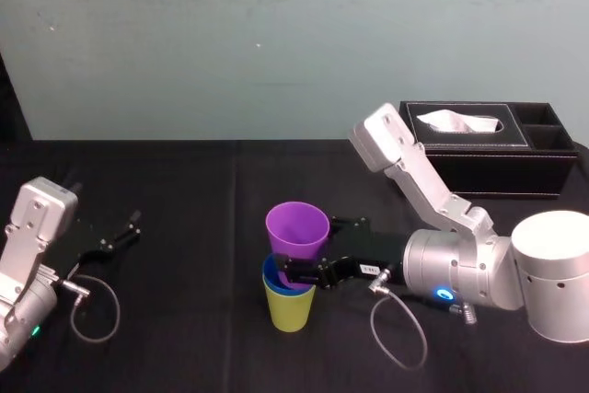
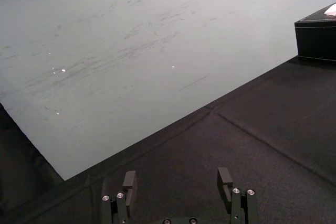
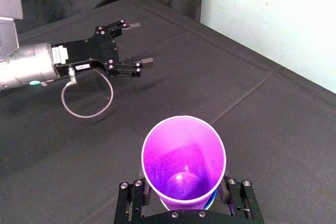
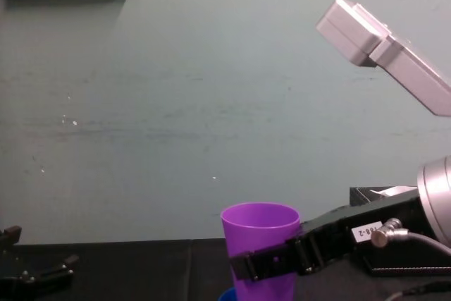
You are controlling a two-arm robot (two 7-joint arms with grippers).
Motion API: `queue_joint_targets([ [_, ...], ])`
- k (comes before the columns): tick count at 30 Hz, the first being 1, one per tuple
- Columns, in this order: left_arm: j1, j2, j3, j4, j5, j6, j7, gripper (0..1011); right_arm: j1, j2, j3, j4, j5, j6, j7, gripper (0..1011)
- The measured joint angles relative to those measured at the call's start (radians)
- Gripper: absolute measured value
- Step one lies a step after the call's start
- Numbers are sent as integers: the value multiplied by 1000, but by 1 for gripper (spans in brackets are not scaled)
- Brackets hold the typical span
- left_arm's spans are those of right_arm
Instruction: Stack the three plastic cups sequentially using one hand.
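The robot's right gripper [image 1: 315,251], a black hand with a small white label on a silver-grey arm, was clamped on the purple cup [image 1: 297,230] near the middle of the black-draped table [image 1: 184,181]. One finger pressed each side of the cup's lower half. The purple cup leaned slightly, its mouth open upward and its base sunk into the blue cup [image 1: 271,273]. The blue cup was nested in the yellow-green cup [image 1: 290,308], which stood upright on the cloth, and only the blue rim showed above the yellow-green rim.

From the chest view, a dark finger [image 4: 262,263] crossed the purple cup [image 4: 259,234] low on its wall, with a sliver of blue [image 4: 227,294] beneath. The right wrist view looked straight down into the purple cup [image 3: 184,158], held between the two fingers of the right gripper [image 3: 184,205].

The left gripper [image 1: 127,230] lay at the table's left side, well apart from the cups, its fingers spread and holding nothing. A black tissue box [image 1: 488,149] sat at the far right, against the pale green wall [image 1: 276,34].
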Motion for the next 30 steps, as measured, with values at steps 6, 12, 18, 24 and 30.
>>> queue_joint_targets([
  [6, 0, 0, 0, 0, 0, 0, 0, 1000, 13, 1, -11, 21, 8, -12, -9, 726],
  [12, 0, 0, 0, 0, 0, 0, 0, 1000, 19, 1, -22, 31, 20, -21, -17, 726],
  [18, 0, 0, 0, 0, 0, 0, 0, 1000, 27, 3, -32, 31, 31, -29, -24, 726],
  [24, 0, 0, 0, 0, 0, 0, 0, 1000, 36, 4, -39, 35, 42, -39, -33, 726],
  [30, 0, 0, 0, 0, 0, 0, 0, 1000, 43, 5, -48, 53, 53, -52, -40, 726],
])
